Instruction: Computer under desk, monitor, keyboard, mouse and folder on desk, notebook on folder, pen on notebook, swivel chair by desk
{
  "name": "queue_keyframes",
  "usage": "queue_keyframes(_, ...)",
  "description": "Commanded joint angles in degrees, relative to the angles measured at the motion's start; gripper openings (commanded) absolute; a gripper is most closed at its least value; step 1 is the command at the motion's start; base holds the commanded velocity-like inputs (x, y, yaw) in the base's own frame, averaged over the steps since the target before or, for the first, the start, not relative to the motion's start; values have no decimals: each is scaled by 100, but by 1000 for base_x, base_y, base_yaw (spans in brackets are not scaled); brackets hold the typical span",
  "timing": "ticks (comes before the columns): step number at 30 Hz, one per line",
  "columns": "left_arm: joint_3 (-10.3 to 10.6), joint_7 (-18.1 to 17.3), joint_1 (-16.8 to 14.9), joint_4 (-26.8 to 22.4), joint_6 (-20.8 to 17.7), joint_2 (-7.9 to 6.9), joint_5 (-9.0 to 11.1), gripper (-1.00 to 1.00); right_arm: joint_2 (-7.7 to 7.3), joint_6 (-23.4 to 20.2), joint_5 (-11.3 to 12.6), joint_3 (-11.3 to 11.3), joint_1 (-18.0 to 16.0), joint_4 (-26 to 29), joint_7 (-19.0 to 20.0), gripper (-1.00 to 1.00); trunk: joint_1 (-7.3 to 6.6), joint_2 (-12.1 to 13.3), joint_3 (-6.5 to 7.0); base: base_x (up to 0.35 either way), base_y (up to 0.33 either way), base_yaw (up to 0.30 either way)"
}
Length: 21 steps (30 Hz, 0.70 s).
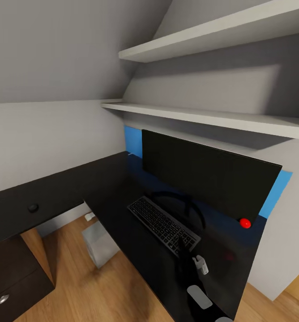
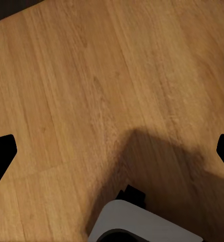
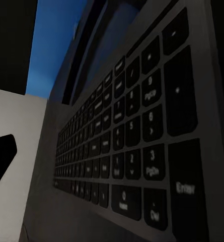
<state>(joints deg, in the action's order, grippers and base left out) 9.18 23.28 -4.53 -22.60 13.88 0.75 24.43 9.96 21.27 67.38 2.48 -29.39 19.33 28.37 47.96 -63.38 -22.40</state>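
Observation:
The monitor stands on the glossy black desk, in front of its blue back panel. The keyboard lies flat just in front of the monitor. My right gripper is down at the keyboard's near right end. The right wrist view has the keyboard very close, one fingertip held wide; the right gripper is open. The pale grey computer stands under the desk. The mouse sits on the black cabinet desk to the left. My left gripper hangs open over wood floor.
The black cabinet desk with silver drawer knobs joins the desk at the left. Two white shelves jut from the wall above the monitor under the sloped ceiling. Part of my own grey base is below the left gripper.

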Motion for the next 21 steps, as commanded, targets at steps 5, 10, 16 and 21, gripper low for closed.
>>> queue_keyframes(5, 49, 36, -4, 1, 33, -4, 53, 100, 4, -9, 38, 24, -5, -9, 55, 100, 0, -4, -6, 0, 0, 0)
queue_keyframes(10, 49, 32, -4, 1, 36, -7, 53, 100, 4, -8, 38, 24, -5, -1, 60, 100, 0, -4, -6, 0, -67, 0)
queue_keyframes(16, 49, 29, -4, 1, 36, -12, 53, 100, 4, -9, 38, 24, -5, 0, 56, 100, 0, -4, -6, 0, -118, 0)
queue_keyframes(21, 49, 28, -4, 1, 36, -12, 53, 100, 4, -5, 38, 24, -5, 0, 55, 100, 0, -4, -6, -10, -27, 0)
